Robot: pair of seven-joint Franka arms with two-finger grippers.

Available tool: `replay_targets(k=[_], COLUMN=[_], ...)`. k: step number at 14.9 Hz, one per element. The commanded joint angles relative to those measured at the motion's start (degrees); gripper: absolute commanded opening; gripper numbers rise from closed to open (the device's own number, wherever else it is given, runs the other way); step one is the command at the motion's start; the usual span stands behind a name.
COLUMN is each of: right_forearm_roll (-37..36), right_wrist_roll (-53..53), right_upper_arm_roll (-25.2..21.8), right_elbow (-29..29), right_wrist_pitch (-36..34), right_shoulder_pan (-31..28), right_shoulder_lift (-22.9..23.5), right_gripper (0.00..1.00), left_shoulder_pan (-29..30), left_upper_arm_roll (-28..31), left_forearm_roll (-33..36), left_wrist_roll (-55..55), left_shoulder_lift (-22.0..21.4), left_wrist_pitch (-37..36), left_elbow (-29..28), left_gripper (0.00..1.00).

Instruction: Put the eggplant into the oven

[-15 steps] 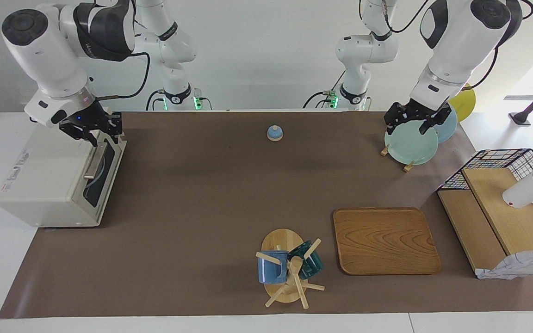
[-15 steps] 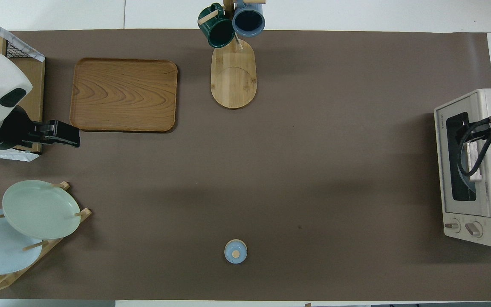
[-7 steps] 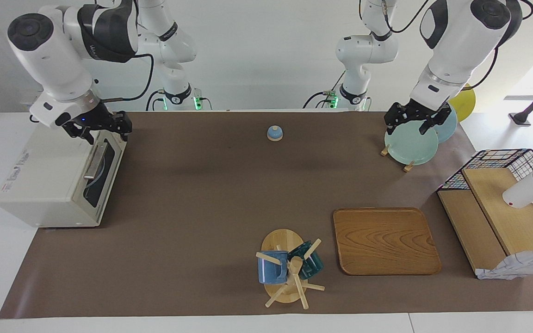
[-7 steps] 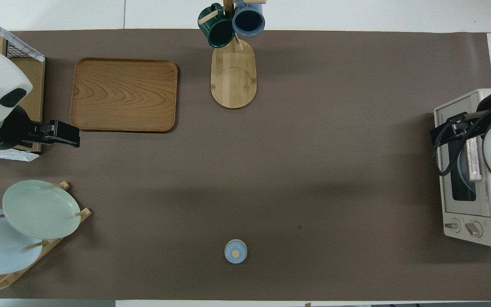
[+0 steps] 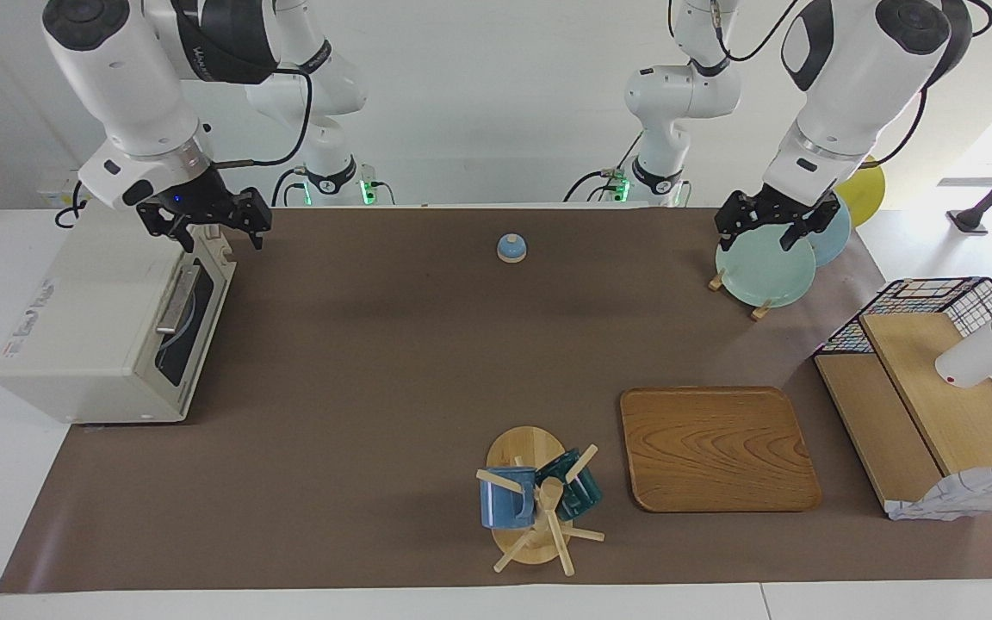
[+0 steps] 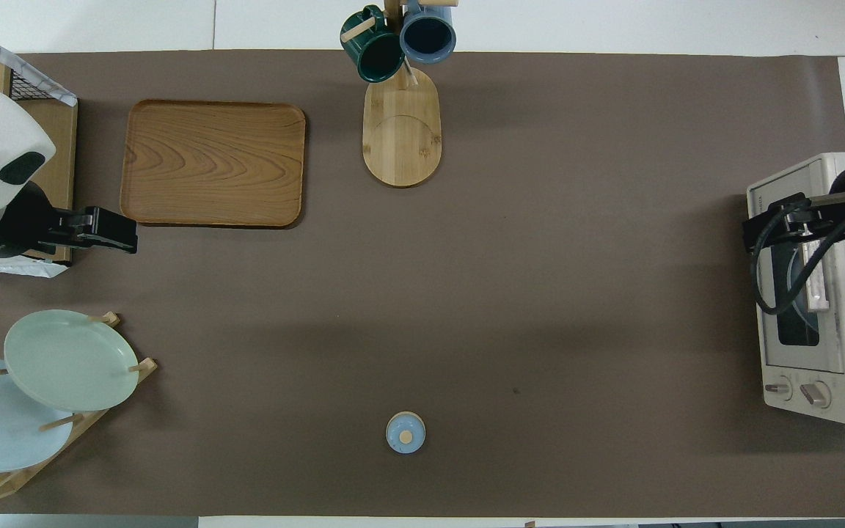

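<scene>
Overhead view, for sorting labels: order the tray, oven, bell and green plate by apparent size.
1. Tray
2. Oven, partly covered by the right arm, so tray versus oven is unsure
3. Green plate
4. Bell

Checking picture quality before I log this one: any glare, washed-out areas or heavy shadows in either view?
Facing view: daylight washes out the white bottle and tabletop at the left arm's end; soft arm shadows cross the brown mat. Overhead view: even light, the oven door glass dark and glare-free, a faint broad shadow mid-mat.

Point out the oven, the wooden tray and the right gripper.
oven (image 5: 87, 323): facing view, bare top panel.
wooden tray (image 5: 717, 448): facing view, centre of its floor.
right gripper (image 5: 219, 239): facing view, midway between fingertips.
</scene>
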State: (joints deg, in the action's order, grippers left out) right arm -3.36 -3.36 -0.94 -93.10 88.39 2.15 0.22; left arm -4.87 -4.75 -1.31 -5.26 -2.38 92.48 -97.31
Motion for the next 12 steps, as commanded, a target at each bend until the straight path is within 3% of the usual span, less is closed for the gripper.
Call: replay_targets(k=[1,12], right_forearm_roll=[1.3,1.9], right_wrist_roll=[0.4,0.5], right_upper_arm_roll=[-0.4,-2.8], right_elbow=[-1.6,0.2], right_wrist_pitch=[1.8,1.3], right_shoulder_pan=[-0.2,-0.8], right_shoulder_lift=[-1.0,0.7], right_gripper=[1.00,1.00], left_shoulder_pan=[0.1,0.1], left_upper_arm_roll=[0.0,0.0], left_forearm_roll=[1.1,1.1], left_wrist_roll=[0.2,0.2], left_shoulder_lift=[-1.1,-1.1], left_wrist_pitch=[0.1,0.1], left_elbow=[-1.0,-1.0], left_gripper=[1.00,1.00])
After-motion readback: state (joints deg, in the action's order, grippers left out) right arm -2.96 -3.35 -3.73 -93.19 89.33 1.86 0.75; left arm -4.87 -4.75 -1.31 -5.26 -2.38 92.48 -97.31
